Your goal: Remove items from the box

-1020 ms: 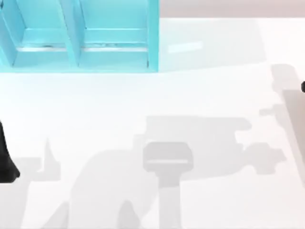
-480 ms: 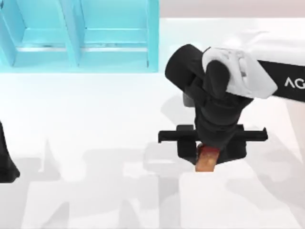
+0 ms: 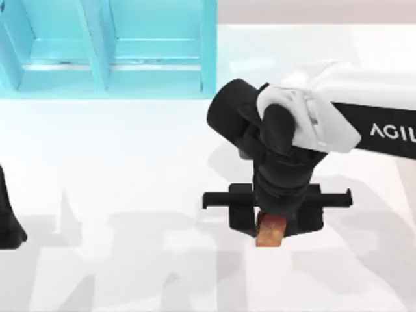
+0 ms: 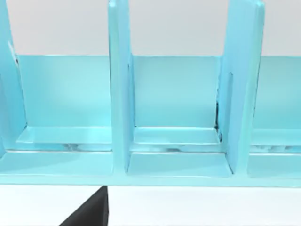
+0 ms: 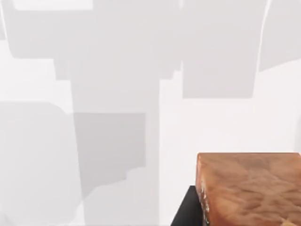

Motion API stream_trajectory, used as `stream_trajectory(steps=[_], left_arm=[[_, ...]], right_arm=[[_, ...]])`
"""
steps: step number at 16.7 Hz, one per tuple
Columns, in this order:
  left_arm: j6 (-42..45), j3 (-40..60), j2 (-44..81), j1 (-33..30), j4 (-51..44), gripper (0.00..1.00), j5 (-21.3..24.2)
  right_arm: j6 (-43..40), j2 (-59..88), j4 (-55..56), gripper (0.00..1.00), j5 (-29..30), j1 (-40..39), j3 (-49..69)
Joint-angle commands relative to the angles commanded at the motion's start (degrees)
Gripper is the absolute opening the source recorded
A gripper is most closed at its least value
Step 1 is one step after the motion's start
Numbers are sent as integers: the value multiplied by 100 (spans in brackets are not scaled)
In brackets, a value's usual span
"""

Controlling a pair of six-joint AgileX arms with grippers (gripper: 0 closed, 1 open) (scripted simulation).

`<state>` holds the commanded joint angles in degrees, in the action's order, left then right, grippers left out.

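Note:
An orange-red block with a tan lower part hangs under my right gripper, which is shut on it above the white table, right of centre and near the front. The right wrist view shows the block's mottled orange-brown face close up, with one dark finger beside it. The turquoise box stands at the back left, well apart from the block. My left arm is parked at the table's left edge.
The box has upright dividers forming open compartments that face the left wrist camera. The white tabletop between box and right gripper carries only soft shadows.
My right arm came in from the right with the block in its grip. It has since shifted left and a little toward the front. The left arm has stayed still.

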<state>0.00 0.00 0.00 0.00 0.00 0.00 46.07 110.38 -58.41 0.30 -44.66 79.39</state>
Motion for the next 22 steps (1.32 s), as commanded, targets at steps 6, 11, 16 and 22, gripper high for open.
stream_trajectory(steps=[6, 11, 16, 22], left_arm=[[0, 0, 0, 0, 0, 100, 0], [0, 0, 0, 0, 0, 100, 0], [0, 0, 0, 0, 0, 100, 0], [0, 0, 0, 0, 0, 100, 0]], right_arm=[[3, 260, 620, 0, 10, -16, -375], [8, 403, 947, 0, 16, -27, -571], [8, 403, 947, 23, 16, -27, -571], [8, 403, 947, 68, 16, -27, -571]])
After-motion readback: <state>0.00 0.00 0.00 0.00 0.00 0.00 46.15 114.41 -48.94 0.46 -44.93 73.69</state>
